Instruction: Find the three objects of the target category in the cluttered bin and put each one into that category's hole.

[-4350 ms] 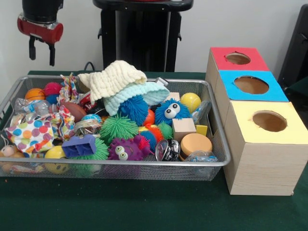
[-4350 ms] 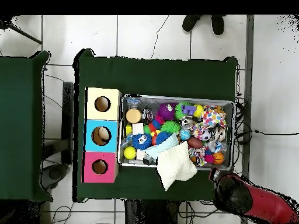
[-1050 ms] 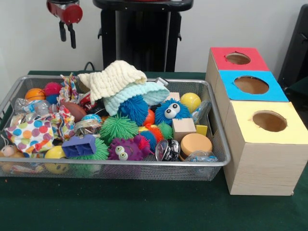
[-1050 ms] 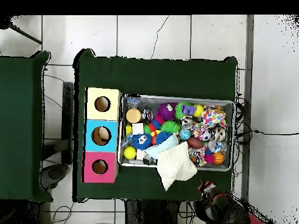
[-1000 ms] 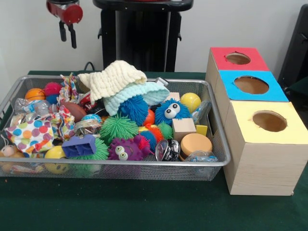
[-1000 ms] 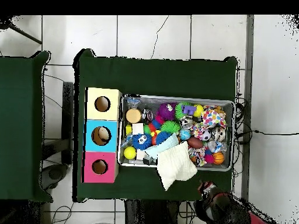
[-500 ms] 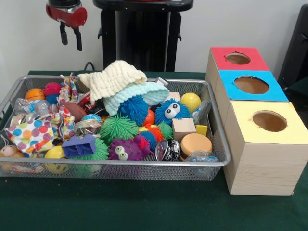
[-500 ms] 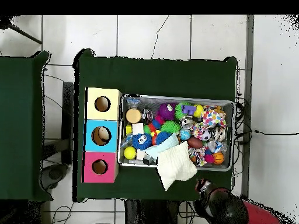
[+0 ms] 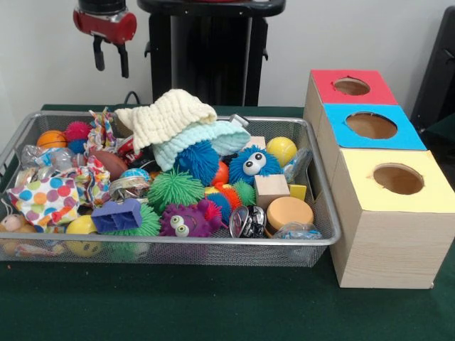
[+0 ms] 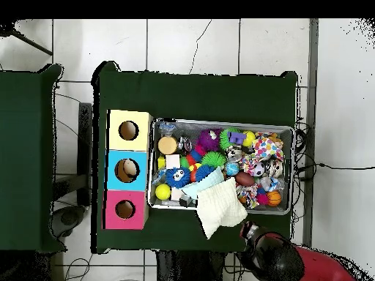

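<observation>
Hanging empty, pincer fingers apart, in both views.

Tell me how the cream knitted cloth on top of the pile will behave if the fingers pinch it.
The cream knitted cloth lies folded and draped over the toys, so it probably sags limply from any pinch. It looks light. Its edge overhangs the wire bin rim in the overhead view, so it may snag or drag neighbours.

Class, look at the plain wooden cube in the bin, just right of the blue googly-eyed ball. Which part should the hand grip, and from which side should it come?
Grip the wooden cube across two opposite flat side faces, coming straight down from above. Its top face is exposed and roughly level, while the blue googly-eyed ball and round tan block crowd its sides, so a sideways approach looks blocked. The hand hovers open, high beyond the bin's far side.
</observation>
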Controlling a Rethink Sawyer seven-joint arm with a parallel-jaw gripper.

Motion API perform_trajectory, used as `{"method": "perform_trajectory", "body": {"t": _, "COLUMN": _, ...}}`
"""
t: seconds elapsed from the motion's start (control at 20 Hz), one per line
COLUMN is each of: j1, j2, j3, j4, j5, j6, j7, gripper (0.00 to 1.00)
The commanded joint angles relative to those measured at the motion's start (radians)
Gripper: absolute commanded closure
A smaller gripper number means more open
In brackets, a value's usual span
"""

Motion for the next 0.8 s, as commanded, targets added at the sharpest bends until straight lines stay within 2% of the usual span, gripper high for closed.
{"method": "perform_trajectory", "body": {"t": 0.05, "j1": 0.073, "j2": 0.038, "j3": 0.041, "j4": -0.106, "j5": -0.055, "j6": 0.042, "j7": -0.029, "gripper": 0.00}}
{"method": "perform_trajectory", "body": {"t": 0.1, "j1": 0.071, "j2": 0.050, "j3": 0.044, "j4": -0.102, "j5": -0.042, "j6": 0.033, "j7": -0.017, "gripper": 0.00}}
{"method": "perform_trajectory", "body": {"t": 0.15, "j1": 0.058, "j2": 0.079, "j3": 0.032, "j4": -0.076, "j5": -0.062, "j6": -0.030, "j7": -0.001, "gripper": 0.00}}
{"method": "perform_trajectory", "body": {"t": 0.2, "j1": 0.051, "j2": 0.090, "j3": 0.032, "j4": -0.072, "j5": -0.066, "j6": -0.049, "j7": 0.000, "gripper": 0.00}}
{"method": "perform_trajectory", "body": {"t": 0.4, "j1": -0.004, "j2": 0.125, "j3": 0.071, "j4": -0.092, "j5": -0.089, "j6": -0.052, "j7": -0.068, "gripper": 0.00}}
{"method": "perform_trajectory", "body": {"t": 0.8, "j1": -0.061, "j2": 0.146, "j3": 0.134, "j4": -0.105, "j5": -0.215, "j6": -0.040, "j7": -0.172, "gripper": 0.00}}
